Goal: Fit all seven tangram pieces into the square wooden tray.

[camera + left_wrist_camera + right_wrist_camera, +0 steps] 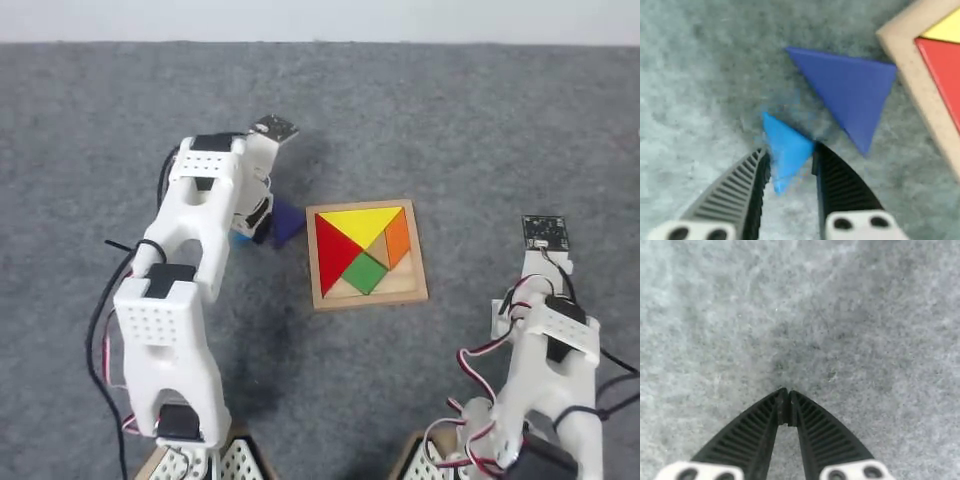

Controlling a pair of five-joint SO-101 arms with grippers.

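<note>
**Grey Felt Surface: Piece Positions and Gripper States**

Grey felt [450, 130] carries the square wooden tray [314, 262], partly filled with coloured pieces [362, 224]. The left gripper [788, 162] pinches the light blue triangle [785, 147], which lies just beside the dark blue triangle [850, 92] and outside the tray. In the high view the left arm hides most of the light blue triangle. The wrist view cuts the tray off at its edge. The right gripper [788, 410] is pressed together over bare felt.

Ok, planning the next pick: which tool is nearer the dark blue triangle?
Left. The left tool is right beside the dark blue triangle; the right tool is past the tray's right side, over bare carpet.
</note>
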